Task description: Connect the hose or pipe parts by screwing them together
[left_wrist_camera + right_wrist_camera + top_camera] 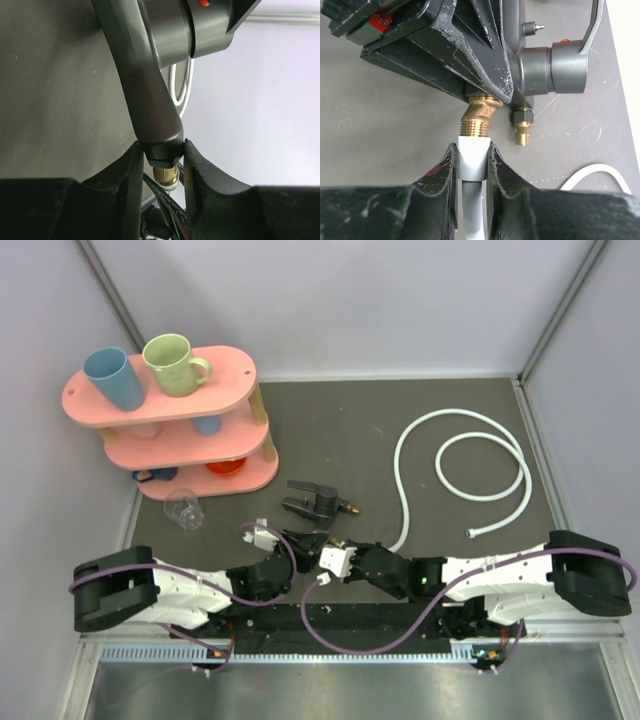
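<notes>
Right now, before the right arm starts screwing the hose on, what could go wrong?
Cross-threading: the brass threaded end sits tilted against the hose end held straight in the right jaws.
Fitting pivots: the left jaws pinch the black tap fitting only at one narrow tip, so torque may swing it.
Wind-up: the rest of the white hose lies in loops; turning may twist it.

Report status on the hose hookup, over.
Left end effector shut on tap fitting. Right end effector shut on hose end, butted against brass thread, which sits tilted. Nothing between them.
</notes>
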